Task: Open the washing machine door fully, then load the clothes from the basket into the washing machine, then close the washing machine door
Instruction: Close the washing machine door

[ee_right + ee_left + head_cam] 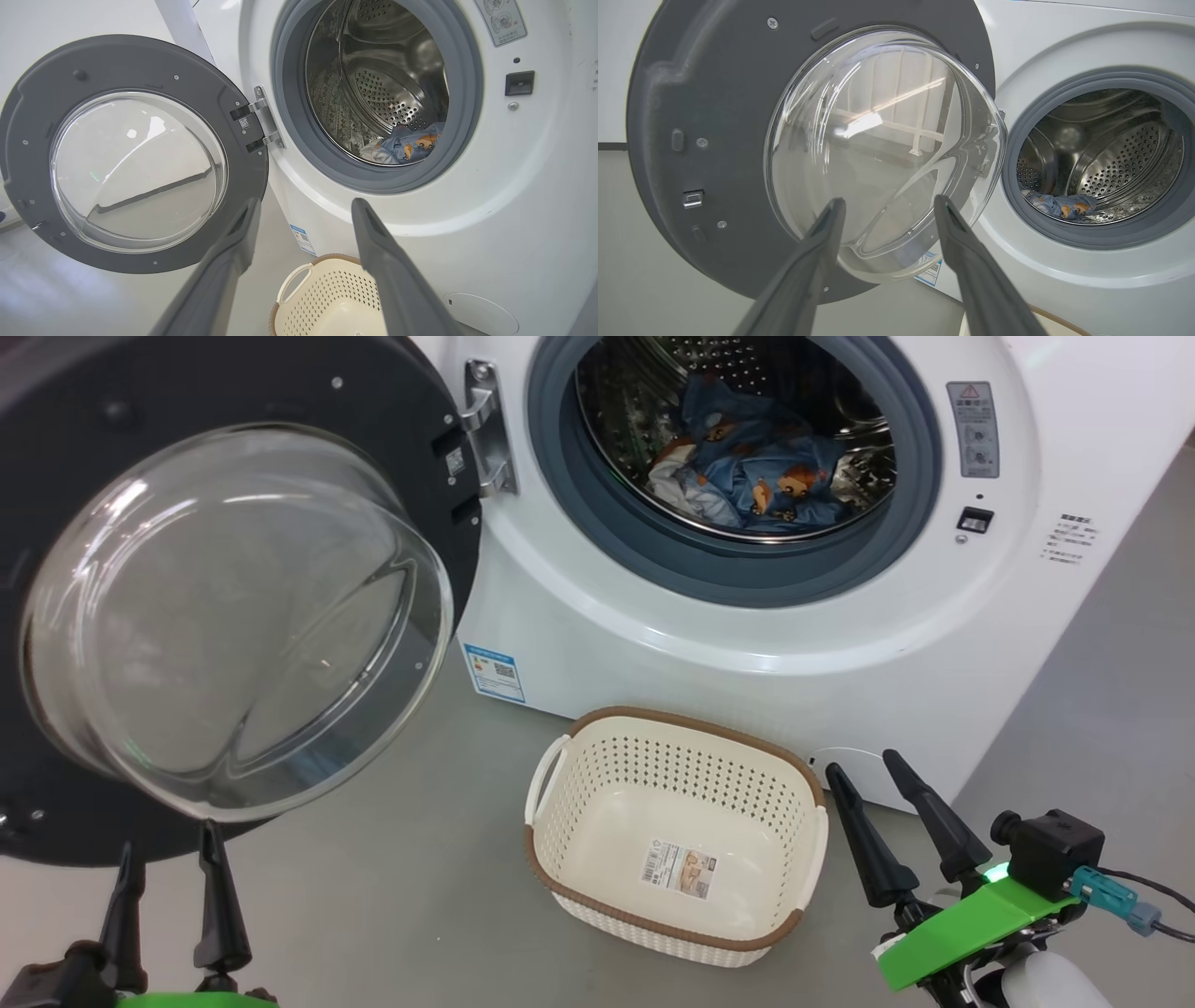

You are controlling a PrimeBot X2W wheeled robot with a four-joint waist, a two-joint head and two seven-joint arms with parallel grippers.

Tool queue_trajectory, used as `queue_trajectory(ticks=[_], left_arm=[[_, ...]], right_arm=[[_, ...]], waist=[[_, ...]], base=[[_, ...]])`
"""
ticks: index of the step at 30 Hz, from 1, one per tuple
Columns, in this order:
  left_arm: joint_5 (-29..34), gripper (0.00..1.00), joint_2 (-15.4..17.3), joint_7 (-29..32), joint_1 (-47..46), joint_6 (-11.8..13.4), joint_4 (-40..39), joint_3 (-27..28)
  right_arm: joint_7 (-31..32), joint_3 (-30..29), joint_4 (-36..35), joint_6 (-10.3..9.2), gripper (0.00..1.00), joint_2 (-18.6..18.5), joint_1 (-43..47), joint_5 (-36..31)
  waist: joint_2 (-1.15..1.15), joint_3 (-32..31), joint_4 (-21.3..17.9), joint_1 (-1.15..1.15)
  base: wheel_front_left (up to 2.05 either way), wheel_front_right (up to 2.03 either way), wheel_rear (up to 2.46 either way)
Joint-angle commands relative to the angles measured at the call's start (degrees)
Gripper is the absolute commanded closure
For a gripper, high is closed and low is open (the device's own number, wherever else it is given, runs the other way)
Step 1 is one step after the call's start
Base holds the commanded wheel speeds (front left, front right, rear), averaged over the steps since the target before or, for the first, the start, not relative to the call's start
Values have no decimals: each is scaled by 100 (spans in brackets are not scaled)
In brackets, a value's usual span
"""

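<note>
Two dark fingers of the left gripper (168,835) rise at the lower left of the head view. They are spread wide and hold nothing. Their tips point at the lower edge of the door (373,392); contact cannot be determined.

The door fills the upper left of the frame. It is swung open on its hinge (487,429), inner face toward the camera. Its glass window (233,616) bulges outward from the black ring.

The washing machine (653,644) occupies the upper centre and right. A grey gasket (560,476) surrounds the steel drum (635,392). The clothes (756,467) lie in the bottom of the drum: blue printed fabric with a pale piece at its left. An energy label (494,672) is fixed to the lower left corner of the machine front.

The basket (672,719) stands on the floor (373,896) at lower centre, just in front of the machine. A sticker (679,869) shows on its bare bottom.

The right gripper (860,761) sits at the lower right, just right of the basket and apart from it. Its fingers are spread wide and hold nothing. In the right wrist view they point toward the machine front, below the drum opening.
</note>
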Motion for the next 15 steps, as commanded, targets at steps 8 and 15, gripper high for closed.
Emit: queue_trajectory(ticks=[8, 15], left_arm=[[-31, 0, 91, -46, -18, 74, -167, 163], [-30, 0, 91, -46, -3, 86, -205, 158]], right_arm=[[-27, 170, -115, 9, 0, -35, -28, 37], [-27, 179, -124, 9, 0, -38, -34, 38]], waist=[[0, 4, 189, 0], [0, 27, 214, 0]], base=[[0, 0, 0], [0, 0, 0]])
